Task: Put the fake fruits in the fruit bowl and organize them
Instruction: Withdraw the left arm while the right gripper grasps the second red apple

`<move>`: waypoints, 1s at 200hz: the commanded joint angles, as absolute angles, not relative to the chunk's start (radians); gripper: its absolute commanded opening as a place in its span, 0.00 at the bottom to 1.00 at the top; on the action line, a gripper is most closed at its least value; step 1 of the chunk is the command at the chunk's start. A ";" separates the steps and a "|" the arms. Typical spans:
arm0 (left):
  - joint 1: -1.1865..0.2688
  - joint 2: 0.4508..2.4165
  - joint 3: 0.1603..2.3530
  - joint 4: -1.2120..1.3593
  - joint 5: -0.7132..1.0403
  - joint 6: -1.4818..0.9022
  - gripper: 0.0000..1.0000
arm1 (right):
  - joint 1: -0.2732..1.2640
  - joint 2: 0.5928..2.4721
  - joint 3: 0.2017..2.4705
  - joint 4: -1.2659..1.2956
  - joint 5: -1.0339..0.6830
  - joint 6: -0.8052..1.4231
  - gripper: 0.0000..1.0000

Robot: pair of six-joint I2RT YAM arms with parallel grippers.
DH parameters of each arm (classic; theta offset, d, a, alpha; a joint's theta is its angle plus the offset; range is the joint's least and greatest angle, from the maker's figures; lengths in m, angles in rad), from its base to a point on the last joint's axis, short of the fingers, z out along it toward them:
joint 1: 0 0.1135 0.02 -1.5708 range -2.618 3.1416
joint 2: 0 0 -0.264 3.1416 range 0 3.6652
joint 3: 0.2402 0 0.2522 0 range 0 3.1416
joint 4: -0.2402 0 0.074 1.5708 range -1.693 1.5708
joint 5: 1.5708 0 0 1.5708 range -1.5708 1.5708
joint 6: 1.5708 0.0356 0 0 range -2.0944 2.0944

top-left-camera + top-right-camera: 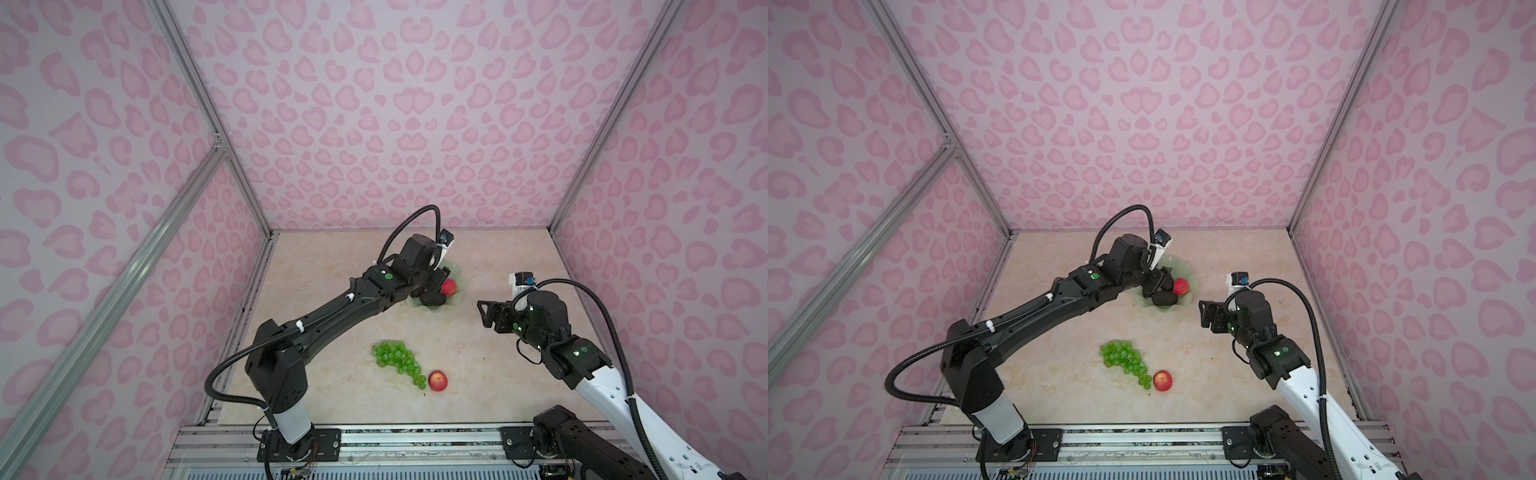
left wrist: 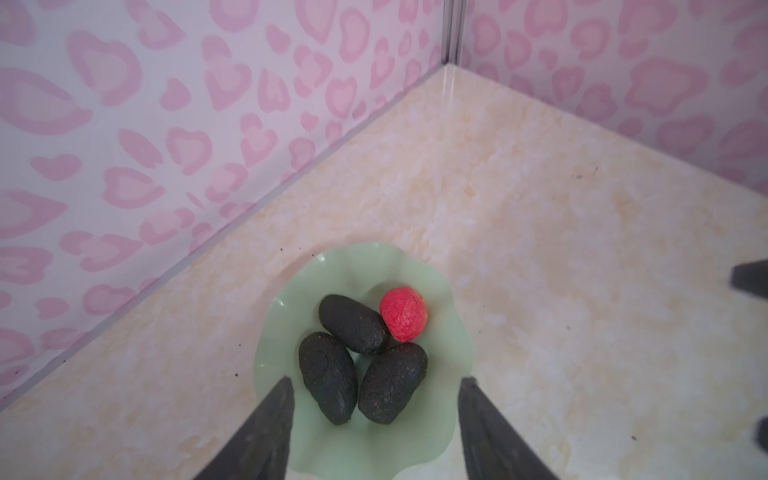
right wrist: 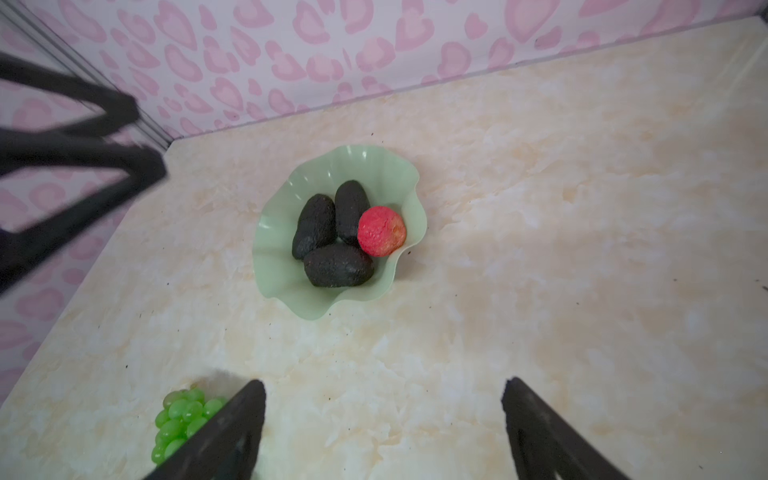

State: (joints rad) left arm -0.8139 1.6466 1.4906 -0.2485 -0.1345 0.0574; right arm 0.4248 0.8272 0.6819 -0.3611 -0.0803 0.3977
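Jaws parted, empty, left claw (image 2: 376,380) hangs just over bowl (image 2: 451,353) of three avocados (image 2: 353,324) and one red fruit (image 2: 403,313); right claw (image 3: 385,382) gapes empty nearby, one grape bunch (image 1: 397,359) and second red fruit (image 1: 437,380) well apart from both.

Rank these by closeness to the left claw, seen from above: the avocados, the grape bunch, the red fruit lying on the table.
1. Avocados: in the fruit bowl, under the left gripper.
2. Grape bunch: on the table, toward the front.
3. Loose red fruit: just past the bunch's tip, farthest forward.
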 commanded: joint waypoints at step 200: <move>-0.676 0.660 0.479 -0.213 -0.481 -0.595 0.85 | 1.045 1.306 0.602 -0.295 -0.095 0.668 0.68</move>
